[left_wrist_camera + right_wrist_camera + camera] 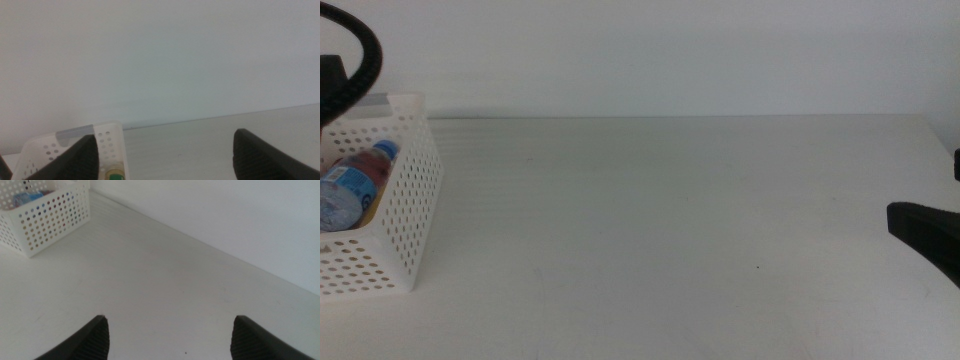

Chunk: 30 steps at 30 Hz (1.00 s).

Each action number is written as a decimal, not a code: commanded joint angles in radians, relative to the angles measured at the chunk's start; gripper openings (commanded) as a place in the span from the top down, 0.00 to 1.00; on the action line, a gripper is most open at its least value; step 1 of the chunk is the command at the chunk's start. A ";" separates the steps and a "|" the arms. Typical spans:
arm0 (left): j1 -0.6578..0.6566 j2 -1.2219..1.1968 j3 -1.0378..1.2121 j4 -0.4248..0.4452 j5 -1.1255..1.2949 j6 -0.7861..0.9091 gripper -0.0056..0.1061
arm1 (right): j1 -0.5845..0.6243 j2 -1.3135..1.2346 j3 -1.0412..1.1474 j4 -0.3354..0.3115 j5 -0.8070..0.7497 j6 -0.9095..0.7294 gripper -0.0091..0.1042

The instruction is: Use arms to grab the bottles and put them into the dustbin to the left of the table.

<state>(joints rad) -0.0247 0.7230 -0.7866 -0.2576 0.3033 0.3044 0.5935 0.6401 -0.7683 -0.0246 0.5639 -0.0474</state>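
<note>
White tabletop [660, 220] fills the near ground, bare of any bottle. Using the basket [405, 220] as the marker: the right gripper [930, 232] sits at the far opposite side of the table from it, raised and well apart, and in its own wrist view its jaws stand spread wide with nothing between them. The left gripper [165, 155] hangs well above the basket's rim, jaws likewise spread and empty, with the yellow-drink bottle's green label [116, 175] showing below inside the basket. A black cable [358, 60] of that arm loops above the basket's back corner.

Inside the basket lie the water bottle [348, 185] with its blue cap [385, 150], and something red [375, 172] beside it, likely the can. The job looks about finished, since nothing remains on the table outside the basket.

The risk now lies with the left arm pulling away too low: a jaw or the cable could catch the basket's perforated wall or rim and drag or tip it, spilling the bottles. Staying high while swinging back would avoid that.
</note>
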 commanded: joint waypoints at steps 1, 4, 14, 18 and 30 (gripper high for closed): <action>-0.002 -0.003 -0.025 -0.011 -0.078 -0.005 0.19 | 0.001 0.001 -0.017 -0.018 -0.069 -0.001 0.36; -0.002 -0.003 -0.025 -0.011 -0.078 -0.005 0.19 | 0.001 0.000 0.004 -0.018 -0.073 -0.001 0.36; -0.002 -0.004 -0.025 -0.011 -0.078 -0.005 0.19 | -0.039 -0.014 0.034 -0.054 -0.087 -0.001 0.36; -0.002 -0.070 0.014 0.001 -0.088 -0.005 0.19 | -0.164 -0.066 0.051 -0.055 -0.092 -0.001 0.36; -0.002 -0.437 0.431 0.090 -0.089 -0.005 0.19 | -0.488 -0.425 0.379 -0.001 -0.099 -0.001 0.36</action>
<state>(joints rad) -0.0247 0.3132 -0.3697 -0.1622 0.2915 0.3052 0.1367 0.2489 -0.4004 -0.0257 0.5344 -0.0474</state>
